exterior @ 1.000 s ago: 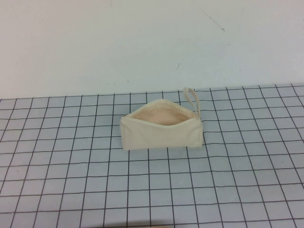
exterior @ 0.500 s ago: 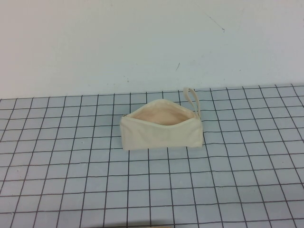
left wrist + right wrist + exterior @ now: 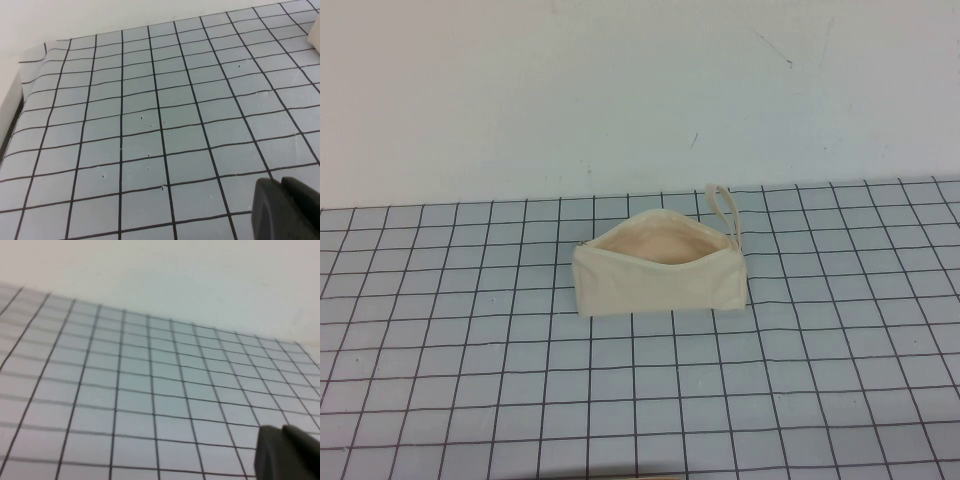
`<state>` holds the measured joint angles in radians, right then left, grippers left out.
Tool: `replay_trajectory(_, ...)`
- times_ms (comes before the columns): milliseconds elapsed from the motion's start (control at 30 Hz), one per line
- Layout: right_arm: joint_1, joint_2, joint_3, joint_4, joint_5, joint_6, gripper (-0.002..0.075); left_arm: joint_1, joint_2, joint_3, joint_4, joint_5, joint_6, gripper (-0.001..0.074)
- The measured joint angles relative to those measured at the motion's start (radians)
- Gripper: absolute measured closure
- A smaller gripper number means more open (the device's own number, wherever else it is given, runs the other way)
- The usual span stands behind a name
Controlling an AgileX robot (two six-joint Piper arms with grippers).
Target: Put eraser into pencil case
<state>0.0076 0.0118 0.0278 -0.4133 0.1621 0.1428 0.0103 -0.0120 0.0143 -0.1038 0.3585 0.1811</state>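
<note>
The pencil case [image 3: 660,275] is a cream canvas pouch that lies in the middle of the gridded mat, its zip open and the pale peach lining [image 3: 660,245] showing. Its loop strap [image 3: 723,208] points toward the back wall. The eraser shows in no view. Neither gripper shows in the high view. My left gripper [image 3: 283,206] shows in the left wrist view above bare mat, jaws closed together and empty. My right gripper [image 3: 284,449] shows in the right wrist view above bare mat, jaws closed together and empty.
The grey mat with black grid lines [image 3: 470,350] covers the table up to a white back wall [image 3: 620,90]. The mat's left edge curls up at the wall [image 3: 30,60]. A cream corner [image 3: 315,36] shows at the edge of the left wrist view.
</note>
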Motion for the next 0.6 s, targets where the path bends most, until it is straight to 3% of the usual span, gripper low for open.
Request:
replay_trajectory(133,-0.057,-0.02,0.0,0.007,0.012,0.072,0.0726,0.0,0.0,0.0,0.0,0.0,0.0,0.0736)
replay_trajectory(433,-0.063,-0.02,0.0,0.013,0.018,0.088,0.0726,0.0,0.0,0.0,0.0,0.0,0.0,0.0737)
replay_trajectory(600,-0.063,-0.02,0.0,0.182,0.05,0.007,0.0726,0.0,0.0,0.0,0.0,0.0,0.0,0.0736)
